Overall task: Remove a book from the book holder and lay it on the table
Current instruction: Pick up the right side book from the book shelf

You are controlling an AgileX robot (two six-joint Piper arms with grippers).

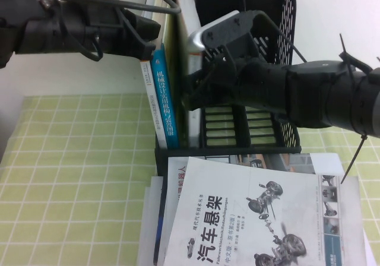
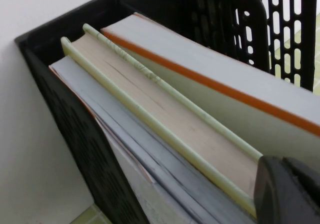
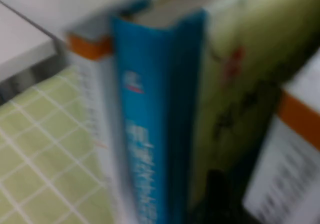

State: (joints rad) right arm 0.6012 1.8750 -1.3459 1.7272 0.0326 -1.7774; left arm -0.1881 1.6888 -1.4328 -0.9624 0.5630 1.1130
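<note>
From the high view, you have the book holder (image 1: 249, 129) standing at the back of the table (image 1: 77, 177), with several books upright in its left slot, the blue-spined book (image 1: 165, 103) foremost. The right gripper (image 1: 193, 97) reaches in from the right and sits at the front of that slot, close against the books' spines. The left gripper (image 1: 142, 37) comes across from the left and hovers by the top of the same row; whether it is open or closed you cannot tell from here. Flat on the table in front of the holder already lies a white book with car suspension parts (image 1: 261, 218), on top of other books.

In the left wrist view you look down on the top edges of the shelved books. The book (image 2: 210, 84) you want, white with an orange edge, stands nearest the slot's inner wall, beside a pale green book (image 2: 165, 119). It is still fully in the holder.

The right wrist view is blurred, but it faces the blue spine squarely, with orange-edged white covers on either side. The fingers themselves are not clearly seen here; the jaws appear to stand apart, gripping nothing.

You seem to be at the reaching step, before any grasp. Next you need the right jaws around the orange-edged book alone, then close, draw it out and lay it down.
</note>
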